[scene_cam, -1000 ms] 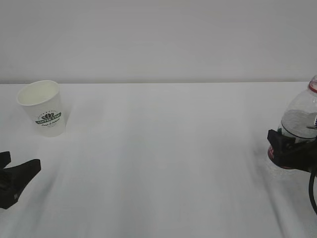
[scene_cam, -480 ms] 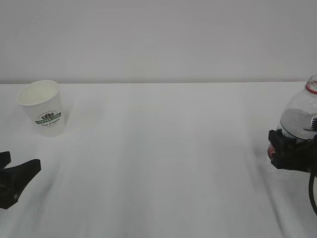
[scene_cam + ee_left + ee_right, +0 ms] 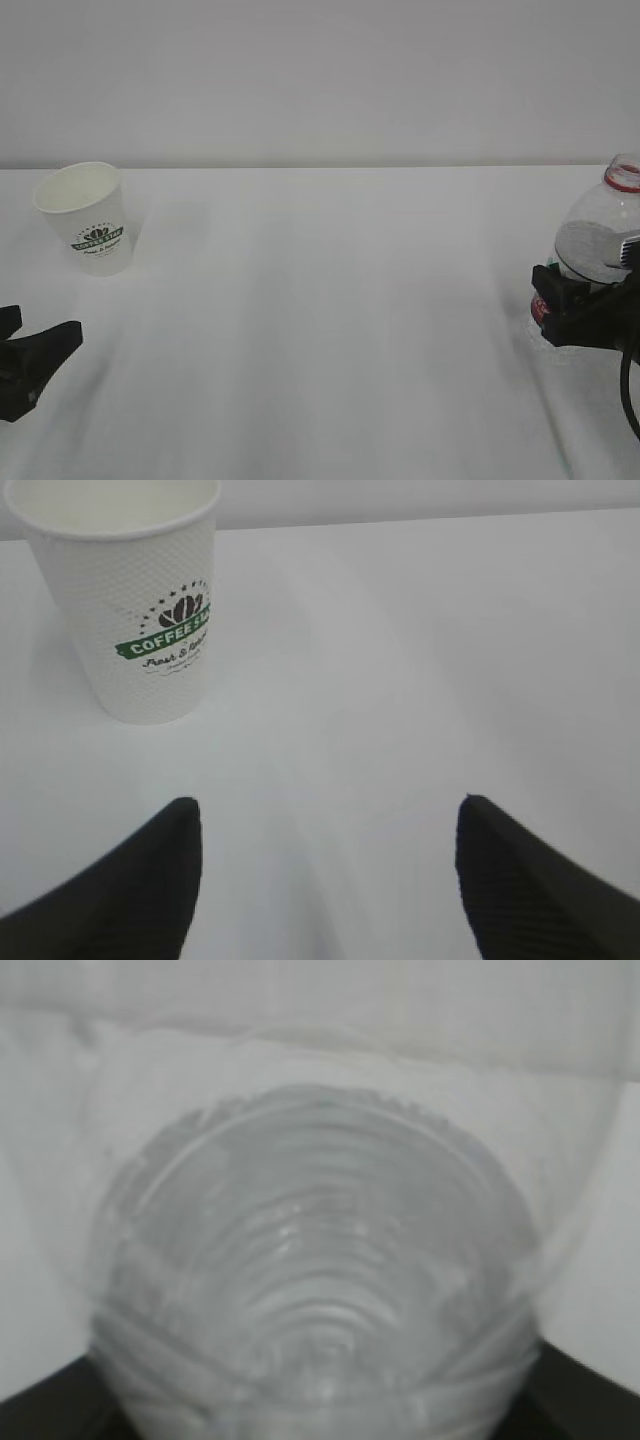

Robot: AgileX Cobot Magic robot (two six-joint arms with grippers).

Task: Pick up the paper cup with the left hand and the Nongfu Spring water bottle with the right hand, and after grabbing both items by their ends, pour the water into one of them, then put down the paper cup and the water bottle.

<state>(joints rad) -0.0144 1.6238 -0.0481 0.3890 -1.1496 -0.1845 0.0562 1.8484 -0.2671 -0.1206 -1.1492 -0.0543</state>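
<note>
Items counted: one paper cup (image 3: pixel 86 218) at ten o'clock on the tabletop (image 3: pixel 330 320); one water bottle (image 3: pixel 596 240) at three o'clock. Two robot arms present: left hand (image 3: pixel 25 360), right hand (image 3: pixel 580 305).

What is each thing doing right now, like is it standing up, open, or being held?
Cup: upright on the table, open top, untouched.
Bottle: uncapped, upright, gripped around the label.
Left end effector: open, short of the cup, holding nothing.
Right end effector: closed on the bottle.
</note>
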